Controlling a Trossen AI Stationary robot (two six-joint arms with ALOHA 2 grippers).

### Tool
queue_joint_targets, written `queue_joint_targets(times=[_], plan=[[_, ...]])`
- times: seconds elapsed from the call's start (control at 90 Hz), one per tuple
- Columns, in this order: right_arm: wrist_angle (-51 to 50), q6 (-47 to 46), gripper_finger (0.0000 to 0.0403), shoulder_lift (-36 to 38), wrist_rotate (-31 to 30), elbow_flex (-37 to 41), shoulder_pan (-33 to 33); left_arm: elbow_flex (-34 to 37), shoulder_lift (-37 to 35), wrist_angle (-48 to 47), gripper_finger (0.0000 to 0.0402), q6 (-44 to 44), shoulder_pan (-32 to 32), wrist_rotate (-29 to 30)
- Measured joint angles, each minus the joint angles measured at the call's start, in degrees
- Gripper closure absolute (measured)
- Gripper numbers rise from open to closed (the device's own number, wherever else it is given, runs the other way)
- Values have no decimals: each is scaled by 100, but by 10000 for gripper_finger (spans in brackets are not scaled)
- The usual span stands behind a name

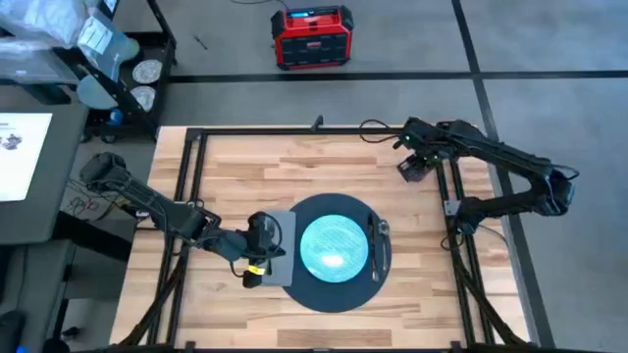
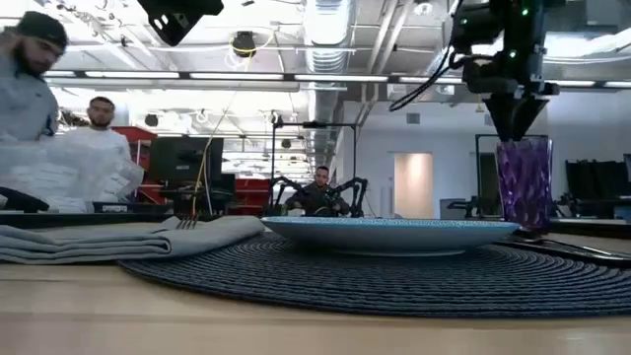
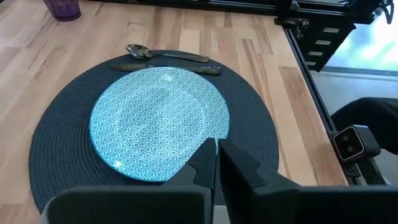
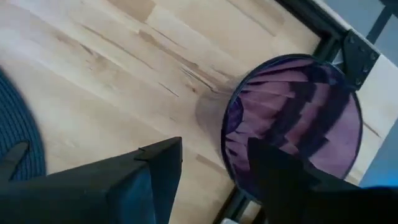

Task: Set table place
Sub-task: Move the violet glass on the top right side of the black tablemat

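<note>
A dark grey round mat (image 1: 334,284) lies on the wooden table (image 1: 245,162), and a teal plate (image 1: 334,245) sits on it. A knife and a spoon (image 3: 165,59) lie on the mat to the right of the plate. A folded grey napkin (image 2: 118,239) overlaps the mat's left edge, with a fork (image 2: 187,224) on top. My left gripper (image 3: 217,163) is shut and hangs above the napkin, holding nothing. The purple cup (image 2: 524,182) stands upright at the far right. My right gripper (image 4: 214,165) is open just above the cup's rim (image 4: 231,134), one finger outside the cup and one over its mouth.
Black frame tubes (image 1: 191,186) (image 1: 456,201) run along both sides of the table. A dark side desk (image 1: 29,157) stands to the left, and a red box (image 1: 312,37) sits on the floor behind. People (image 2: 59,148) are in the room beyond. Bare wood (image 1: 294,162) lies behind the mat.
</note>
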State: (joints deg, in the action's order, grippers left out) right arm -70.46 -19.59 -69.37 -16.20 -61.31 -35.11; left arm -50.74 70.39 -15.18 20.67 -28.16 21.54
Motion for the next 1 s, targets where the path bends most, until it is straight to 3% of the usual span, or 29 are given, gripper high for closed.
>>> queue_joint_targets(times=[0.267, 0.489, 0.756, 1.0], plan=[[49, 155, 253, -293, 89, 65, -375, 2, 0, -101, 401, 2, 0, 0], [21, 295, 389, -292, 207, 67, -482, 2, 0, -110, 401, 5, 0, 0], [-171, 177, 401, -210, 531, 67, -277, 2, 0, -107, 401, 13, 0, 0], [-495, -626, 402, 277, 751, 67, 709, 2, 0, -86, 401, 15, 0, 0]])
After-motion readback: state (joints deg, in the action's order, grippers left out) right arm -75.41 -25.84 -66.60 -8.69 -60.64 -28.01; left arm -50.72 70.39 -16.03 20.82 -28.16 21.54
